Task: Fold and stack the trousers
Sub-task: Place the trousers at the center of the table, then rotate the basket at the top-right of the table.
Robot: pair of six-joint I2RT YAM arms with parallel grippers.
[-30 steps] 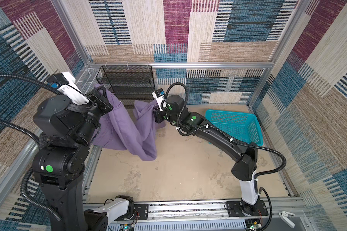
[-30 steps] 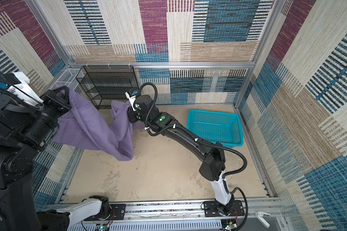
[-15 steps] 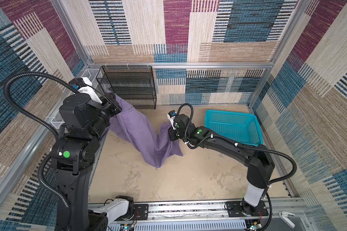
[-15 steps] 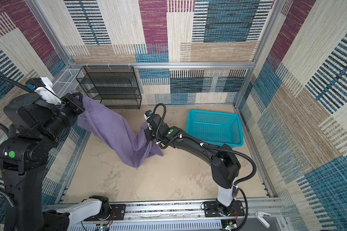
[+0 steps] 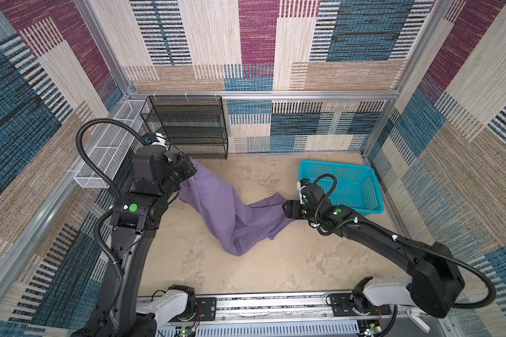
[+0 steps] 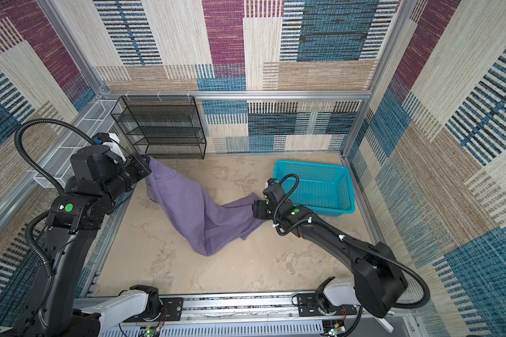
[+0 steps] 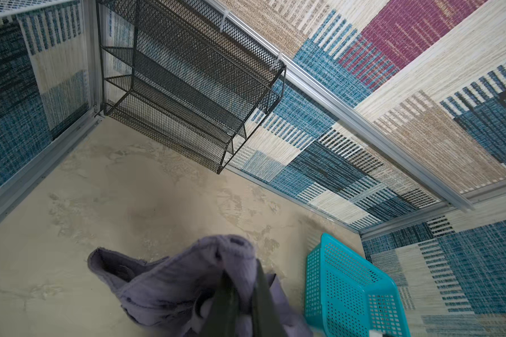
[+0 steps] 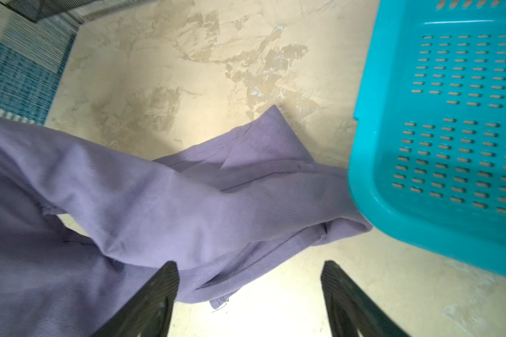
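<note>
- Note that the left gripper is clenched on the waist end of the trousers, held up near the black rack. This likely keeps the cloth drawn out.
- Observe that the legs trail across the table, with the hems lying just beside the teal basket.
- Confirm that the right gripper is released: its jaws are spread above the hems and clamp nothing. Judge this a lay-down for flattening.
</note>
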